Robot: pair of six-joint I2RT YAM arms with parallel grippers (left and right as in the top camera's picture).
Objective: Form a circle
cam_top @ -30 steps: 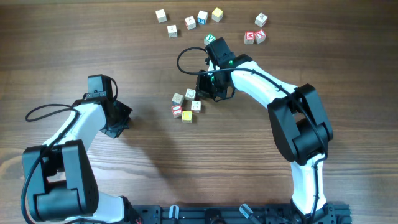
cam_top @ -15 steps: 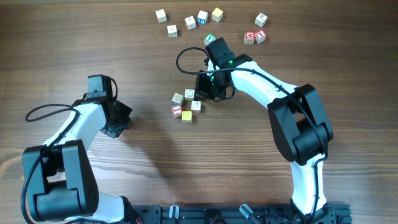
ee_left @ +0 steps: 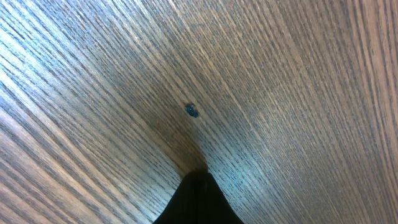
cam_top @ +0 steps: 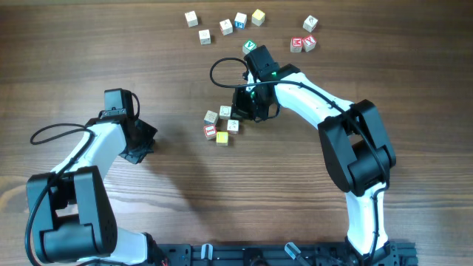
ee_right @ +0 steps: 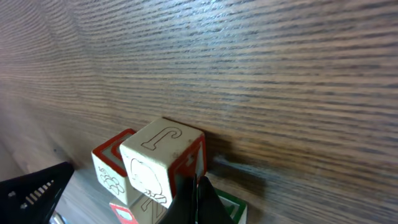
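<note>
Counting circle (cam_top: pixel 232 125): 3 cream, 1 red, 1 yel.

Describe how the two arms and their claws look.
The left arm and right arm have white rounded links and bulky black joints. The left claw and right claw are black. A thin black cable loops at each wrist, and a green light glows on the right.

The circle (cam_top: pixel 225 112) was five tiny wooden letter cubes lying flat in a loose little ring, just off the tip of the right pincer (cam_top: pixel 242 109). Two cream cubes (cam_top: pixel 233 125) sat closest to the tip, and a third cream cube (cam_top: pixel 211 117) sat further out. The red-faced cube (cam_top: pixel 210 131) and the yellow cube (cam_top: pixel 222 137) were farthest from it. Nothing was stacked, and there were small gaps in the ring.
</note>
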